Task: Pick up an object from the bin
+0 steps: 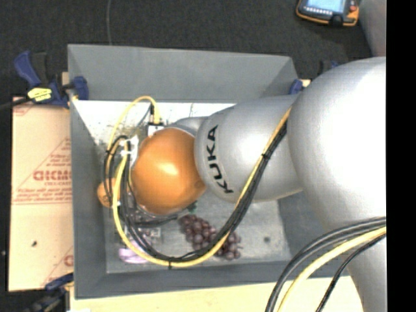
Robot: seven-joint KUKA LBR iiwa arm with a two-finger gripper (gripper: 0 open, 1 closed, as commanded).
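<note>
- Camera view: the tool (pixel 139 221) sits low in the grey metal bin (pixel 182 70), beneath the arm's orange domed wrist cover (pixel 166 171). Whether it is spread or pressed together I cannot tell.
- A dark purple bunch of plastic grapes (pixel 203 233) lies just beside the tool, toward the view's right.
- A small orange rounded thing (pixel 104 194) peeps out on the opposite side.
- Nothing shows as held, and the grapes look the likeliest pick.
</note>
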